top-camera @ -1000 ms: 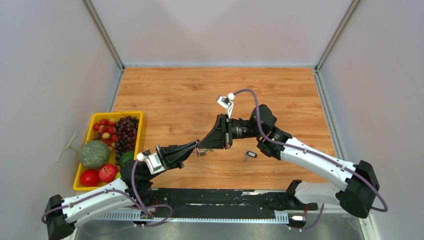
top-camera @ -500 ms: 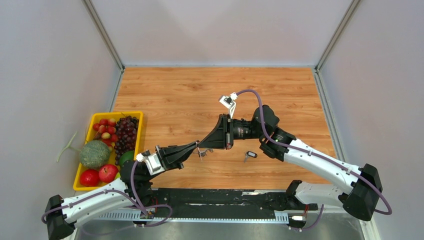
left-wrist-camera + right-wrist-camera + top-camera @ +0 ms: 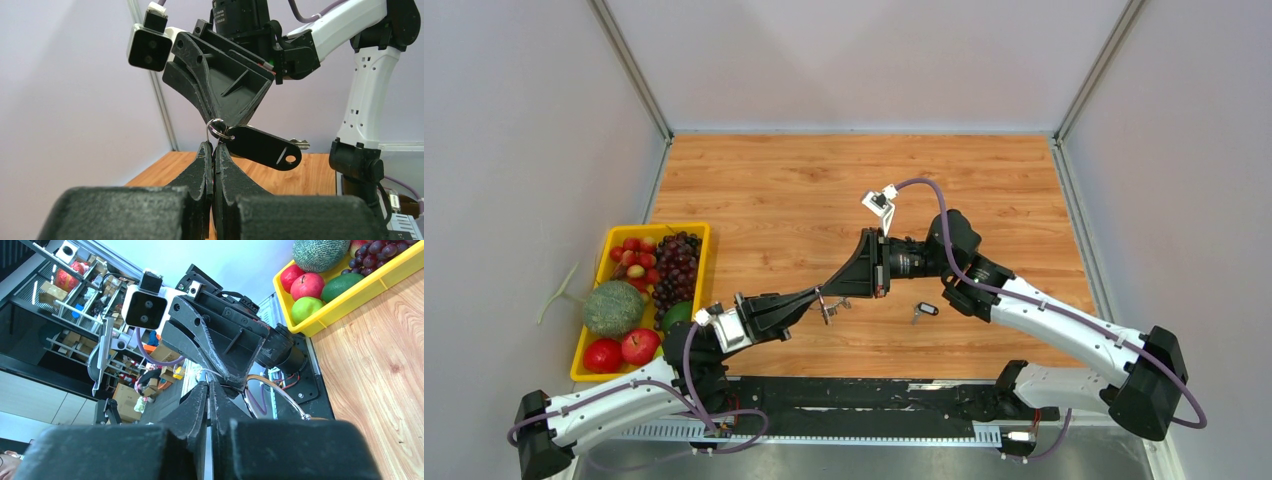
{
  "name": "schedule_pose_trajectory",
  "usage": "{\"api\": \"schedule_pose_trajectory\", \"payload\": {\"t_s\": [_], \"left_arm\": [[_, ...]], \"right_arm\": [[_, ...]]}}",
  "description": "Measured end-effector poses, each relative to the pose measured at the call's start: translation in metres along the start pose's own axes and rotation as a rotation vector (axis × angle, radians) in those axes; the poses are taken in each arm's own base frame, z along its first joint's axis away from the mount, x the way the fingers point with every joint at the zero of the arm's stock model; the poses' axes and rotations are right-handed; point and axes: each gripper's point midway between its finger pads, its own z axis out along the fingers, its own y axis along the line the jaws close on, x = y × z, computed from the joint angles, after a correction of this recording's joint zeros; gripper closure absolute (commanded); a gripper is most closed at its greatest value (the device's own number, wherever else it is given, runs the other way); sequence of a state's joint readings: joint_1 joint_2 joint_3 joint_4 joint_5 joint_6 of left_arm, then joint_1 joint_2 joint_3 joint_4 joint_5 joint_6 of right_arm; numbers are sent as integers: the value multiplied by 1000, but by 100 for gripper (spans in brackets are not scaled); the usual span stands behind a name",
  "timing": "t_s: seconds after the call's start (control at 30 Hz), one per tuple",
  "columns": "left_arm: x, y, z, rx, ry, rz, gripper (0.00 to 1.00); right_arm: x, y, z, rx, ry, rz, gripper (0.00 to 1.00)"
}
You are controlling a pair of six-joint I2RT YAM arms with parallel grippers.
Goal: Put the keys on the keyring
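Keyring (image 3: 829, 302) hangs in mid-air where the grippers meet tip to tip. Left gripper (image 3: 213, 146) pinches it, a black-headed key (image 3: 260, 148) dangling alongside; right gripper (image 3: 214, 119) fingers look closed too. Second key (image 3: 925, 310) lies crosswise on the table (image 3: 774, 190), nearest the right arm.

On my feed I see a black-headed key (image 3: 262, 146), silver keyring (image 3: 287, 399), yellow tray (image 3: 656, 227), orange wood-grain table (image 3: 774, 190), purple grapes (image 3: 679, 265), red apples (image 3: 638, 345).
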State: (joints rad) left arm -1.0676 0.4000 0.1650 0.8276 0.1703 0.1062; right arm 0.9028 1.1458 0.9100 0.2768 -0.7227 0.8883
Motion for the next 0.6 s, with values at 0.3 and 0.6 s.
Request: {"api": "schedule_pose_trajectory", "payload": {"t_s": [0.3,0.6], "left_arm": [[3,-3,-1,11,14,-7,100],[10,-8,-2,30,39,-22,100]], "right_arm": [[1,-1,-1,7,5,-2,73],[1,-5,-6,57,0,-50,65]]}}
